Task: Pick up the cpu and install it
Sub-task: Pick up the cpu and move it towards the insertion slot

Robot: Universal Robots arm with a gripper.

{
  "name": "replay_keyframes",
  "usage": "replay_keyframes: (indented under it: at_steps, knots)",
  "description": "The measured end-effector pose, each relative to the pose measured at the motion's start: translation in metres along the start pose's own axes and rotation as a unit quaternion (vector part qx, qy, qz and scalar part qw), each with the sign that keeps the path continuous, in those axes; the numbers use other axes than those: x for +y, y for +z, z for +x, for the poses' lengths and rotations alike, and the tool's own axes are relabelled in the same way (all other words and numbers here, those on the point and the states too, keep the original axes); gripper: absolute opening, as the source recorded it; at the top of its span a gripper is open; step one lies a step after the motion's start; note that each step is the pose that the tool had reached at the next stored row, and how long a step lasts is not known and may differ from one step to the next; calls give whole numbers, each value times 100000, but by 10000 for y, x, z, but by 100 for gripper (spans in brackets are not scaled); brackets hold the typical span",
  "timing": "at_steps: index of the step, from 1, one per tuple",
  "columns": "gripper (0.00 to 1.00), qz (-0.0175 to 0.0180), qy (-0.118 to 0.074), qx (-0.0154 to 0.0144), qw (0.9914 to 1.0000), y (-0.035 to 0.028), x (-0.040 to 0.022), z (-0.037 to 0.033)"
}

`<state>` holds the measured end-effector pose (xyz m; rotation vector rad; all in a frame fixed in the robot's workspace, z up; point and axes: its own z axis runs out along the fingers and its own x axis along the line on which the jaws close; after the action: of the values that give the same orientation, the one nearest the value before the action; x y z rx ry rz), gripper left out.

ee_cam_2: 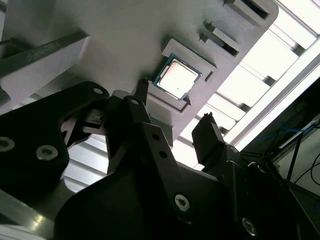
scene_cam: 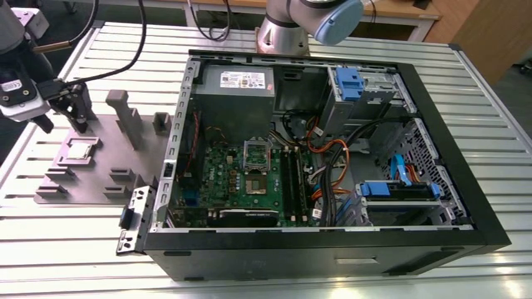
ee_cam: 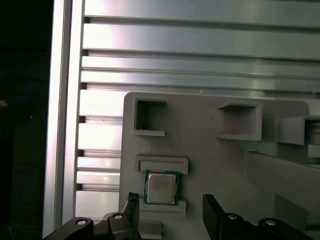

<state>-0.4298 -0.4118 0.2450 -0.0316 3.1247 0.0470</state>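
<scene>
Cpu: the cpu (ee_cam: 161,188) lies flat, metal top up, in a shallow square pocket of the grey holder plate (scene_cam: 99,187), not yet picked up.
Place: the plate rests on the slatted desk (scene_cam: 75,249), at the exterior view's left, just beside the open computer case (scene_cam: 465,156); the green motherboard (scene_cam: 249,187) is inside the case.
Pocket: raised lips stand at two opposite sides of the chip. The other two sides look open to me.
Hand: the hand (ee_cam: 170,200) is spread and holds nothing. In both wrist views one finger stands on each open side of the chip, above it and not touching.
Step in hand: I judge it the approach for the grasp. I keep the chip centred between the fingers, go straight down, take it by the blue-green edges only, and press lightly, because it is thin and could tilt or jam in the pocket.
Arm pose: the arm (scene_cam: 308,18) rises behind the case; its wrist hangs over the plate, fingers pointing down.
</scene>
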Motion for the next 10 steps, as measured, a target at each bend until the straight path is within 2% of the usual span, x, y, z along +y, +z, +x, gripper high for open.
replay_keyframes:
  at_steps: [2, 3, 9, 10]
  knots:
    - [62, 2, 20, 1, 100000, 37, -2, 2]
    - [67, 3, 23, 2, 100000, 55, -4, 3]
    - [67, -8, 17, 41, 100000, 159, -47, 4]
    - [67, -1, 20, 53, 100000, 159, -47, 5]
